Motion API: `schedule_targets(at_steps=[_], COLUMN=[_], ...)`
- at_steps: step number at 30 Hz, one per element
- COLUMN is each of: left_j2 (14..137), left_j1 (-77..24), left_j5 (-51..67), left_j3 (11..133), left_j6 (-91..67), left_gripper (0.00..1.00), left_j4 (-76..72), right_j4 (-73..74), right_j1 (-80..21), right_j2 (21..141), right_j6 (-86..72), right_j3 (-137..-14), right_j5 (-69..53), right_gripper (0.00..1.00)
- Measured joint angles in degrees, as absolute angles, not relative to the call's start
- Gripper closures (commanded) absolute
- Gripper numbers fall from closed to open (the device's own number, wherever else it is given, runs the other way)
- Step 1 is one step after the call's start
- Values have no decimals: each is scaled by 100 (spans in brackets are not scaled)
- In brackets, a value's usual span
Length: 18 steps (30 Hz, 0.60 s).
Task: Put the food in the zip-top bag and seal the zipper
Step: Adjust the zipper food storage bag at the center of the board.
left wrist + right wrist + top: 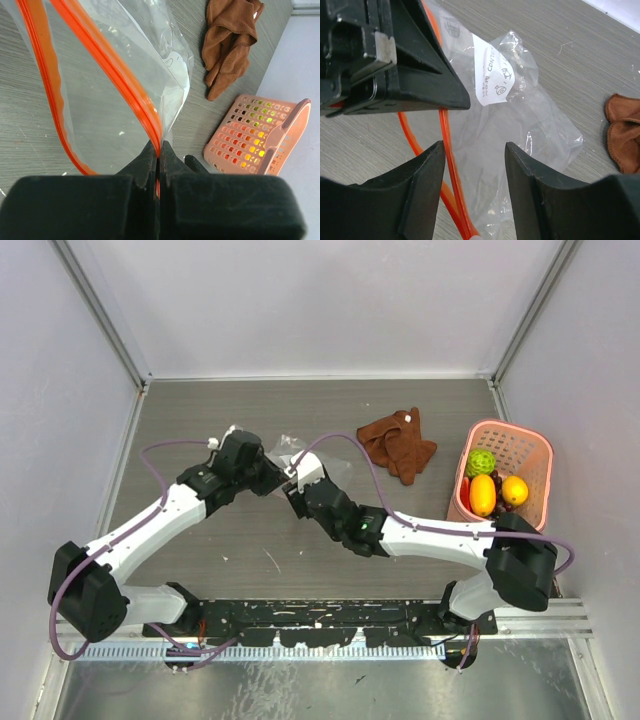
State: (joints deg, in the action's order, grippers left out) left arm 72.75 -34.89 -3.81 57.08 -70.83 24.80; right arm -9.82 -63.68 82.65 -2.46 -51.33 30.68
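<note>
Two end effectors meet at the zip-top bag (282, 447), mid-frame overhead: left end effector (159, 150) is clenched on the zipper (115, 75), right end effector (474, 147) is released, jaws astride that strip. The food (483, 494) sits in the pink basket (538, 452) at right.

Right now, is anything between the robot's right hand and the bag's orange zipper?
Nothing visible. The zipper runs right through the open right hand, untouched, and the left hand pinches it close by.
</note>
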Motion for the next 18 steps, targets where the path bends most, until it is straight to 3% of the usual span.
schedule_targets(at_steps=[9,15,18], left_j2=[7269,7035,6873], left_j1=[-3590,-3597,-3597], left_j5=[-375,-388,-421], left_j3=[5669,5492,5404], left_j6=[-7275,-7356,-7417], left_gripper=[98,82,68], left_j4=[2449,2403,2379], right_j4=[-1310,-1350,-1363], right_j1=[-6447,-6484,-6482], right_j2=[8477,8479,8479], right_j6=[-113,-189,-298], right_j3=[-5087,-5026,-4980], right_j5=[3413,3551,3636], right_gripper=[70,96,99])
